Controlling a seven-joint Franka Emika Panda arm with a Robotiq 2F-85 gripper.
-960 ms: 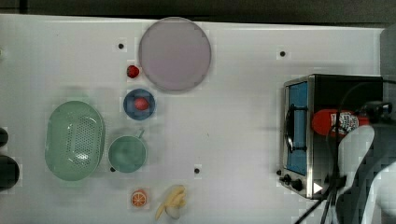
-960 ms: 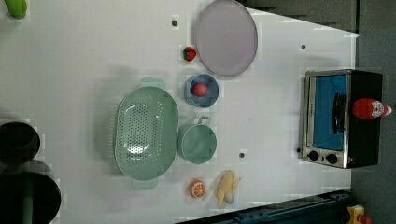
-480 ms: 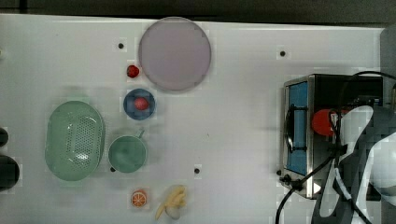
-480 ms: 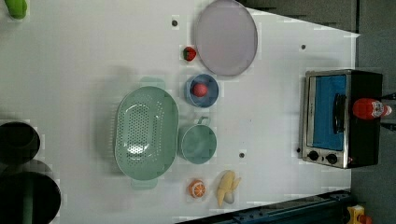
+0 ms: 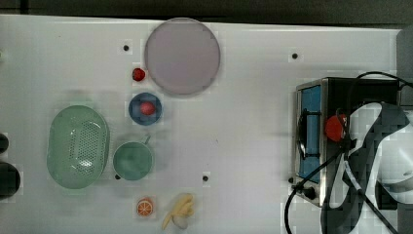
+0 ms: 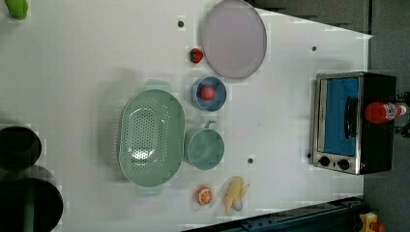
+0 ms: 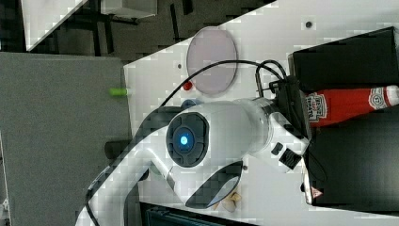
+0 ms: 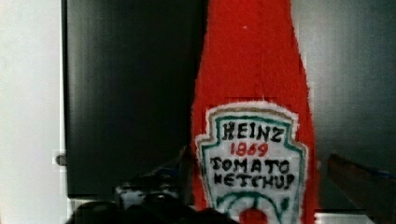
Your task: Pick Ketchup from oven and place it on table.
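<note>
Fingers (image 8: 355,182) are standing wide open, straddling the ketchup bottle (image 8: 254,116) that's lying on its side on top of the oven (image 6: 350,123); probably light, slick squeezable plastic, so I'd be gripping mid-body at the label, gently.

White arm (image 7: 221,132) enters from about seven o'clock in the right view, its wrist reaching toward three o'clock. The claw (image 8: 254,186) appears spread wide, one dark finger (image 8: 154,179) visible on either side of the wrist view.
</note>
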